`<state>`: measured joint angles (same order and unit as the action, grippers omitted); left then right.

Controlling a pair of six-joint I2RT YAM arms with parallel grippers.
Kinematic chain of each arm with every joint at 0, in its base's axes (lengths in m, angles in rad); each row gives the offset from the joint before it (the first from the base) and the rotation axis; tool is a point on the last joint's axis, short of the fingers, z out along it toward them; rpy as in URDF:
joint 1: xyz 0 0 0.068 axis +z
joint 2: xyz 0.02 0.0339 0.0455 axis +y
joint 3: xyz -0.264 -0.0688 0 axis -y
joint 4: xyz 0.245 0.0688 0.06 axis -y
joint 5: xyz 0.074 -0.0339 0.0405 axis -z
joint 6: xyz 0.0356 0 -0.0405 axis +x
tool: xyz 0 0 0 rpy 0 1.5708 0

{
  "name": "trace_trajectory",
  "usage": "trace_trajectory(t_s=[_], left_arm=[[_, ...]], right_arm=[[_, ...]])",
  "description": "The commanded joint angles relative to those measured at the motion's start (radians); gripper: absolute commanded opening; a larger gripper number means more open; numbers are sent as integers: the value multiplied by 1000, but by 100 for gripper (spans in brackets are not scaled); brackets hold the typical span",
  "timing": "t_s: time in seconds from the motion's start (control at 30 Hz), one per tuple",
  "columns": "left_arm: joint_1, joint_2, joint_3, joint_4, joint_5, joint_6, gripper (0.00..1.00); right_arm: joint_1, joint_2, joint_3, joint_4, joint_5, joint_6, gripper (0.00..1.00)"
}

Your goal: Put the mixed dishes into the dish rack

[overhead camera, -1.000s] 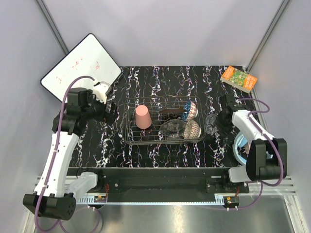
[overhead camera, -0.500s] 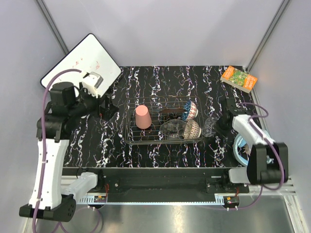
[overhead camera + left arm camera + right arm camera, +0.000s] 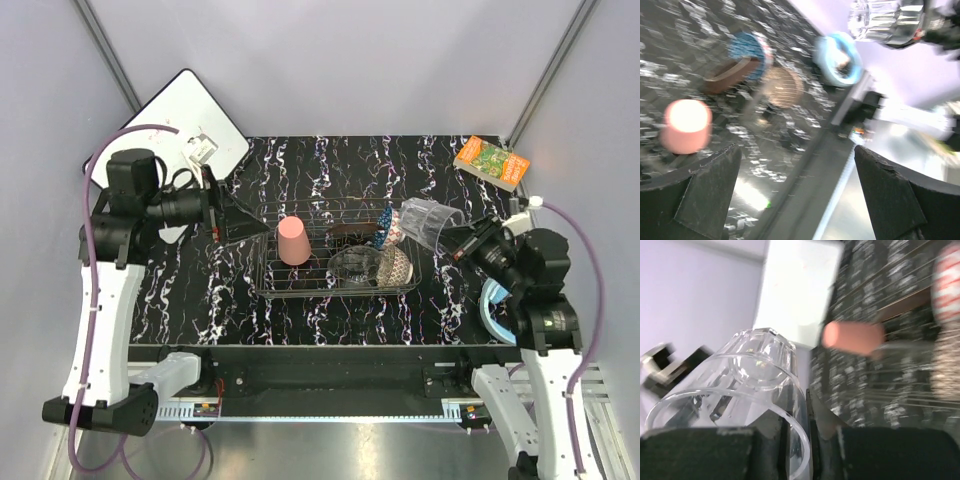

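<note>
**Jaws: left wide and ready, right pinched on the glass**

The left jaws stand fully open and empty, raised just left of the rack (image 3: 310,292) and pointing toward it. They carry nothing yet and are to take the glass from the right jaws next.

Inside the rack, from the left: the pink cup (image 3: 294,241) sits mouth down, then the glass bowl (image 3: 355,264) and the beige bowl (image 3: 398,266) crowd the front right, with the blue bowl (image 3: 393,226) tipped behind them.

The small glass (image 3: 428,224) hangs in the air on its side, over the rack's right end and well off the worktop (image 3: 330,160). The right jaws grip it by the rim, one finger inside the wall and one outside (a thin hold on a slippery thing).

How to set it down well, as I judge it:
- Move slowly, since a rim pinch can let the glass swing or slip.
- Steer past the bowls; the right end looks full, and the barer grid lies near the cup.
- Turn the glass mouth down or upright before lowering.
- Do not release until the left jaws hold it or it rests on the wires.
</note>
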<state>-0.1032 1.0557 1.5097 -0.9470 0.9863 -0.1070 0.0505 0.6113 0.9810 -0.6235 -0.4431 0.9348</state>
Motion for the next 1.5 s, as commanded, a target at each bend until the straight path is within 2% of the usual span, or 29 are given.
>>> trace_trajectory(t_s=[0.0,0.03,0.07,0.13,0.17,0.2,0.23,0.33,0.47,0.6,0.77,1.0,1.17,1.47], left_arm=[[8,12,-20,155,250,-185,99],[8,3,-72,216,294,-239,99],[8,-3,-103,367,308,-297,99],[8,-28,-205,543,313,-480,99],[7,-34,-238,730,313,-549,99],[2,-36,-267,813,305,-666,99],[-7,-34,-301,900,293,-701,99],[-78,9,-301,913,244,-695,99],[-161,104,-257,924,204,-694,99],[-162,191,-162,938,225,-726,99],[-164,191,-187,1111,239,-831,99],[-168,184,-259,1139,252,-823,99],[-168,184,-237,992,224,-679,99],[-181,201,-262,987,207,-634,99]], right_arm=[[6,4,-285,712,-399,506,0],[11,7,-351,904,-398,743,0],[11,18,-399,1158,-384,813,0],[18,65,-413,1225,-385,840,0],[26,74,-380,1216,-388,826,0],[52,85,-364,1210,-382,820,0],[66,105,-349,1202,-378,806,0],[161,160,-295,1185,-338,767,0],[307,263,-187,1078,-283,644,0],[374,379,-168,1110,-270,630,0],[439,491,-128,1160,-275,628,0],[466,633,-107,1248,-299,654,0],[477,682,-100,1312,-319,683,0],[502,780,-68,1397,-356,720,0]])
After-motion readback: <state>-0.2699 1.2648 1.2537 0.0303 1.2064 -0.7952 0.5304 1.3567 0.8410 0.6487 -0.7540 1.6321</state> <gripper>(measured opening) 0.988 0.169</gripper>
